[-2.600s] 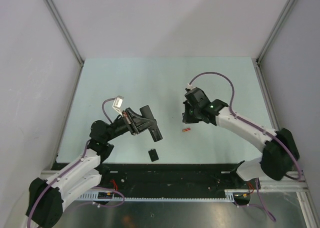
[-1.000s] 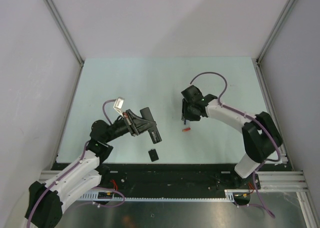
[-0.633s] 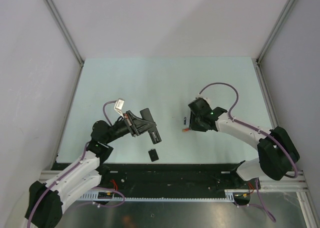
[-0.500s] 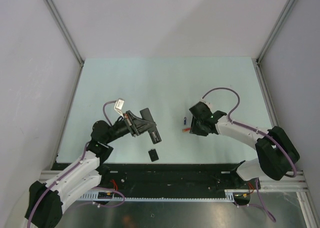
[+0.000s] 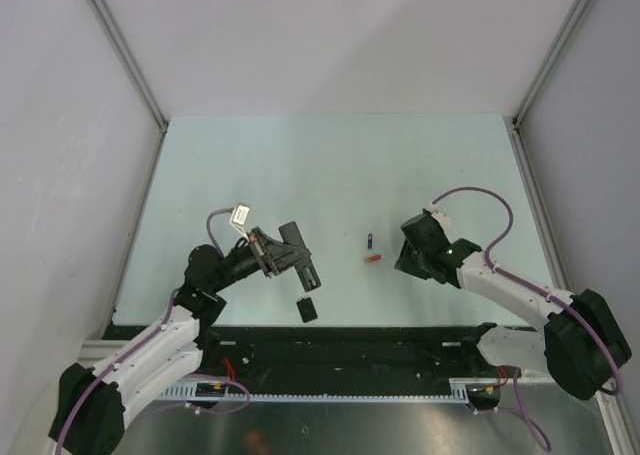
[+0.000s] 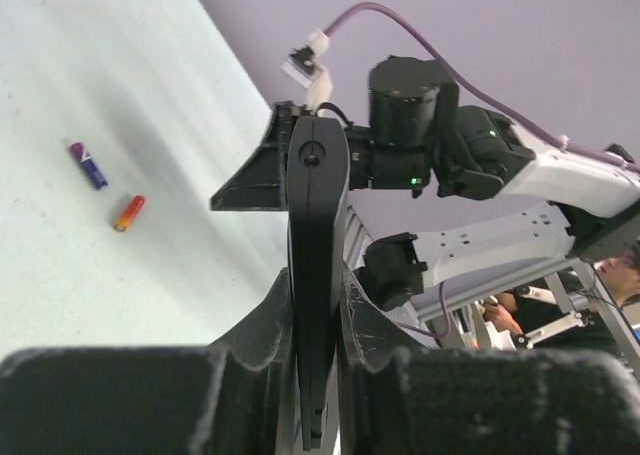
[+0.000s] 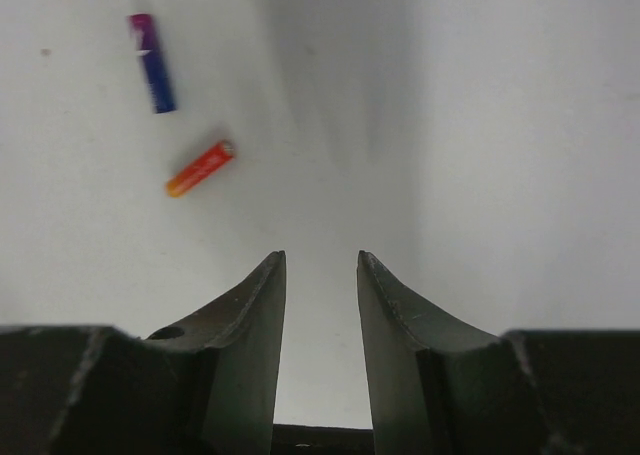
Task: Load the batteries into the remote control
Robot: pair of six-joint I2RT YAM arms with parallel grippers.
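The remote control (image 5: pixel 303 259) is a slim black bar held off the table, and my left gripper (image 5: pixel 284 254) is shut on it. In the left wrist view the remote control (image 6: pixel 318 190) stands edge-on between the fingers of the left gripper (image 6: pixel 316 280). Two batteries lie on the table right of it: a dark blue-purple one (image 5: pixel 370 241) (image 7: pixel 152 63) and a red-orange one (image 5: pixel 373 259) (image 7: pixel 200 168). My right gripper (image 5: pixel 402 259) (image 7: pixel 321 262) hovers to the right of them, open, with nothing between its fingers.
A small black squarish cover piece (image 5: pixel 307 308) lies near the table's front edge, below the remote. The right arm (image 6: pixel 470 155) shows behind the remote in the left wrist view. Grey walls close in the pale green table (image 5: pixel 300 165) on three sides.
My right arm has drawn back to the right and toward the front edge, away from the batteries. The blue-purple battery now lies uncovered on the table. The left arm has come down a little.
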